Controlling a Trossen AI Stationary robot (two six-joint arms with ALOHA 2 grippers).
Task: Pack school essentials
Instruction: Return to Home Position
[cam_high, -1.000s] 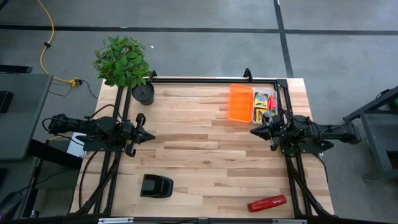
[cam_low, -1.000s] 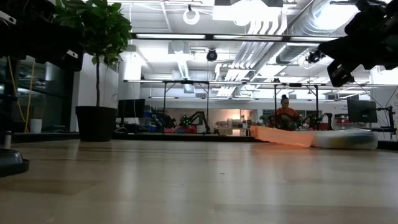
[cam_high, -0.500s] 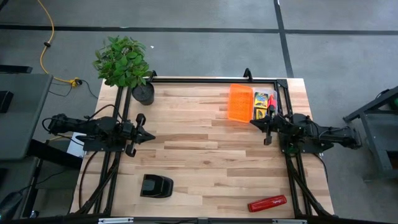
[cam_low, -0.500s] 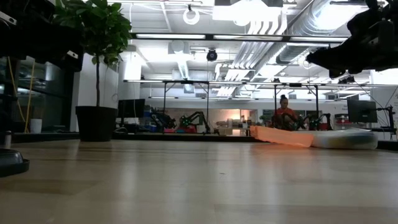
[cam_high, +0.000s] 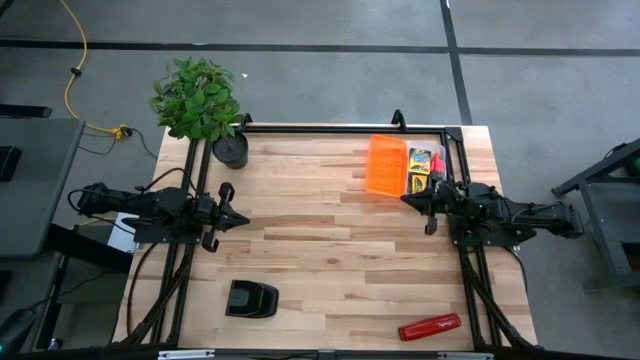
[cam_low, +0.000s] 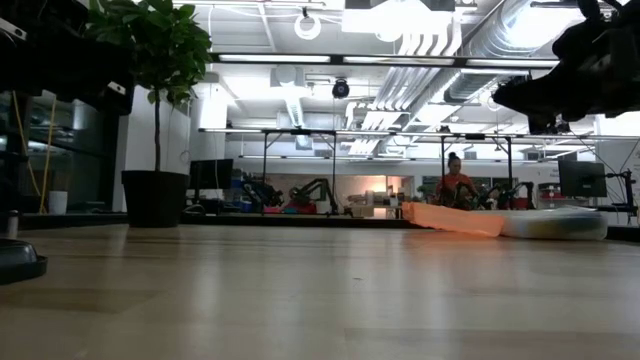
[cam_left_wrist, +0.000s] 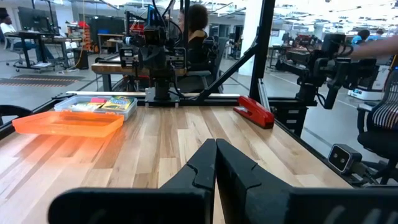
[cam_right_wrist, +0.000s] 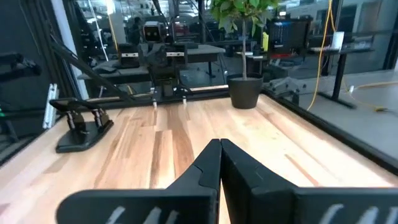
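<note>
The school essentials lie in a clear case (cam_high: 425, 168) at the table's far right: yellow-green crayon boxes (cam_high: 423, 156) and red and pink pens (cam_high: 437, 168). In the left wrist view they show in the case (cam_left_wrist: 102, 104). The case's orange lid (cam_high: 386, 165) lies flat on the table beside it, on its left. My right gripper (cam_high: 404, 198) hovers shut above the table just near of the lid and case, pointing left. My left gripper (cam_high: 240, 216) waits shut at the table's left side, pointing right. Neither holds anything.
A red stapler (cam_high: 430, 327) lies near the table's near right corner. A black blocky desk object (cam_high: 250, 298) sits near the near left. A potted plant (cam_high: 230, 149) stands at the far left corner. Bare wood spans the middle between the arms. A person sits in the room beyond.
My right gripper has moved a little toward the table's far edge, closer to the orange lid and the case, and has turned a little. It has stayed shut. The left arm has kept still.
</note>
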